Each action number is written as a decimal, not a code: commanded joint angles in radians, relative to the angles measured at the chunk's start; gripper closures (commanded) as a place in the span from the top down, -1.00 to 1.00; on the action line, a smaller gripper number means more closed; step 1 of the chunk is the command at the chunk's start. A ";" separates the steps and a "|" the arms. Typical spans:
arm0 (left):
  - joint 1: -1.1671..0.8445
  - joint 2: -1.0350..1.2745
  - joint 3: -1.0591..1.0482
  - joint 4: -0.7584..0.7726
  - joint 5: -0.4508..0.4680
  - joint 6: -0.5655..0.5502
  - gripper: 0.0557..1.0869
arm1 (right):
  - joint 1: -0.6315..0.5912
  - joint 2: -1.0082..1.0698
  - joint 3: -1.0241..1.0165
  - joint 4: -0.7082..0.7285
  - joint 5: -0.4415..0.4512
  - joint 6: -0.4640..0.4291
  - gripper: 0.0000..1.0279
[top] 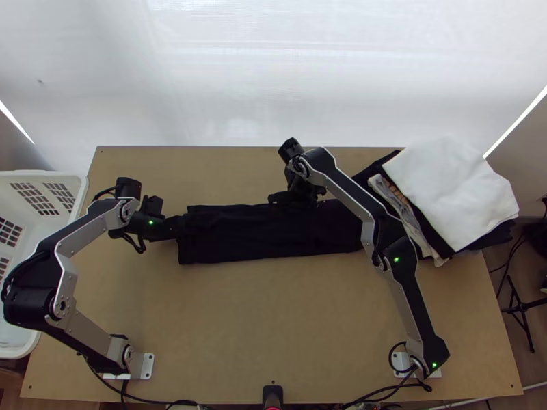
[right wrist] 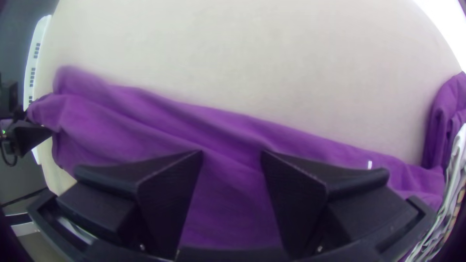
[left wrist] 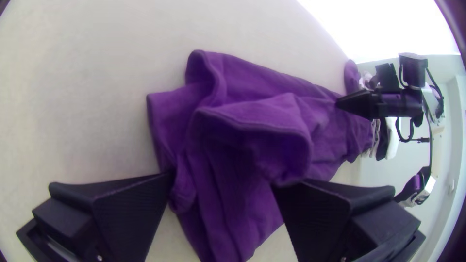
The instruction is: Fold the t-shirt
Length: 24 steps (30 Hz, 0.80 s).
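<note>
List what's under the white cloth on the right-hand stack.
Under the white cloth: edges of dark cloth and light grey cloth. The rest is covered, so item count unclear.

A t-shirt [top: 263,236] is lying across the tabletop [top: 273,321], nearer the far edge, its right end touching a pile of clothes [top: 451,195]. The pile is covering the far right corner. A plastic basket [top: 82,183] is sitting beside the left edge.

Rumpled purple cloth [left wrist: 228,165] lies between the left gripper's [top: 180,225] parted fingers [left wrist: 128,213].
</note>
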 commanded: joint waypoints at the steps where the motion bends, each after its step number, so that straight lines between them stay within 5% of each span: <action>1: -0.032 0.042 0.013 0.025 -0.041 -0.001 0.88 | -0.006 -0.005 -0.002 -0.003 -0.003 0.000 0.12; 11: -0.150 0.062 0.042 0.061 -0.042 -0.047 0.80 | -0.009 -0.007 -0.002 -0.008 -0.006 0.000 0.12; 13: -0.167 0.057 0.034 0.101 -0.042 -0.073 0.27 | -0.012 -0.010 -0.004 -0.012 -0.006 0.000 0.12; 15: -0.173 0.029 0.000 0.203 -0.042 -0.129 -0.85 | -0.017 -0.013 -0.006 -0.014 -0.006 0.000 0.12; 24: 0.011 -0.106 -0.053 0.164 -0.050 -0.136 -0.93 | -0.088 -0.094 -0.039 -0.055 -0.057 0.000 0.12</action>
